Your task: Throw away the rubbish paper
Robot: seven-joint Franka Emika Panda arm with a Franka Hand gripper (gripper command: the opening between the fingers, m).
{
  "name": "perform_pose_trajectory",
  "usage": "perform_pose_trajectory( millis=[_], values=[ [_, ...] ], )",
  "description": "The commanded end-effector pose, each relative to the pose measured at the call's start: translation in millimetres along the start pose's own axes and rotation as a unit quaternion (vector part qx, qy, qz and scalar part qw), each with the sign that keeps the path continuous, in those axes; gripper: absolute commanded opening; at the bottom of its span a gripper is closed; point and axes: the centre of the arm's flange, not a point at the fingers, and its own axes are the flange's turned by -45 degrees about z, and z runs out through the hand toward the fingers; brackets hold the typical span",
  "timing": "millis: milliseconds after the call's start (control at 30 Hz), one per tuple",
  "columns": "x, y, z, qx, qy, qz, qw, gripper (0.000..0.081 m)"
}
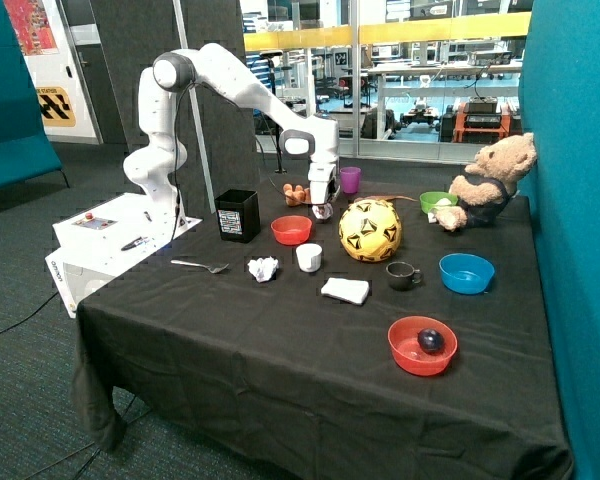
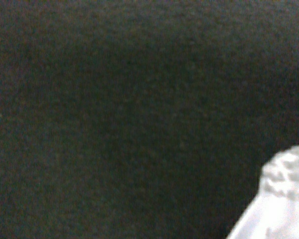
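- Black-clothed table (image 1: 280, 370) in an open lab space, glass partition behind, teal panel along one side; white Franka arm (image 1: 220, 75) mounted at the table's far corner.
- Largest items on the cloth: yellow ball (image 1: 370, 230) mid-table, teddy bear (image 1: 490, 180) at the far edge by the teal panel, black bin (image 1: 238, 215) near the arm's base.
- Smaller: red bowl (image 1: 291, 230), white cup (image 1: 308, 257), folded white cloth (image 1: 345, 290).
- Rubbish paper: one wad (image 1: 263, 268) lies loose beside the white cup, towards the edge nearest the robot's base.
- Gripper is between red bowl and ball; wrist view shows the gripper's own white ridged fingertip (image 2: 284, 199) close in over dark cloth.
- Gripper opening: cannot tell; whether it has a wad also unclear.
- Handling judgement: paper is light, soft, crushable, not fragile; pinch across the bulk of the wad, any side.
- The wad is not in the bin yet.
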Motion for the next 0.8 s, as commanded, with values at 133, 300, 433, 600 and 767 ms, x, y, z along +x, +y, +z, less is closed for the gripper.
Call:
perform_pose_trajectory(
  millis=[133, 300, 433, 600, 767],
  values=[
    [3.1, -10.8, 5.7, -0.00242, -0.0015, 0.006, 1.0000, 0.0123],
    [0.2, -5.6, 3.5, -0.00244, -0.0014, 0.017, 0.9999, 0.0004],
    [-0.6, -3.2, 2.6, -0.00244, -0.0014, 0.019, 0.9998, 0.0000],
    [-0.7, -1.5, 2.5, -0.00244, -0.0014, 0.018, 0.9998, 0.0000],
    [1.2, -3.7, 0.7, -0.00244, -0.0014, 0.015, 0.9999, 0.0000]
  ],
)
